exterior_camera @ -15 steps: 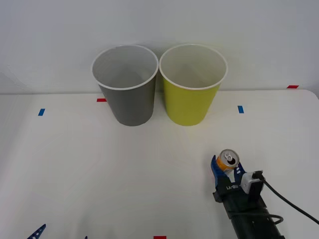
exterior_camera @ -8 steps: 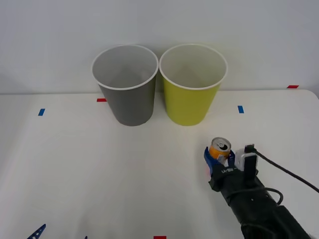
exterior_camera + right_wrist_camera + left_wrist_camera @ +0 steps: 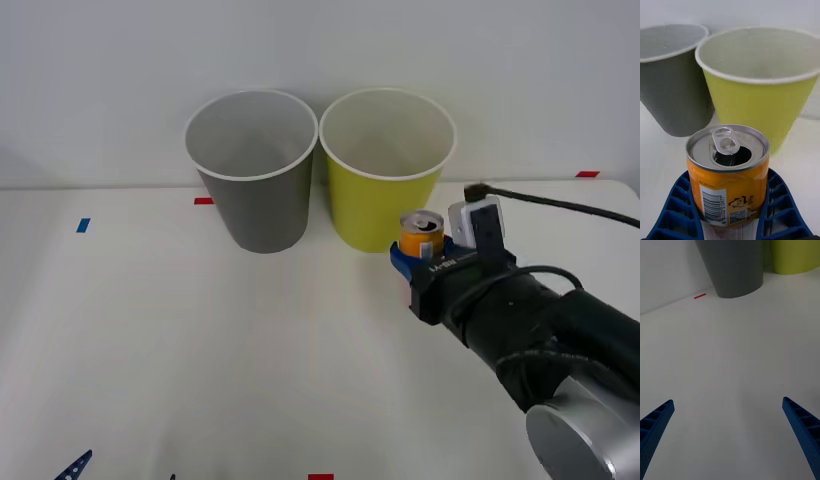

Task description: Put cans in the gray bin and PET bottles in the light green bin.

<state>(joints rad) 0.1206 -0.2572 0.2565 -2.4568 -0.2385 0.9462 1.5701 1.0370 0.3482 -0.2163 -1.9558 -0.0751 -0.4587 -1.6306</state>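
The right tool [image 3: 420, 262] has blue ribbed fingers [image 3: 778, 210] on a black wrist block with small white lettering. A white box sits atop it, black cables trail off, and a silver joint cap follows.

Left gripper [image 3: 728, 438] spread wide above the table [image 3: 733, 363], gray bin [image 3: 733, 266] apparently well ahead.

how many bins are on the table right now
2. The gray bin stands at the table's far edge, and the light green bin is right beside it, on the robot's right side. Nothing suggests a hidden third.
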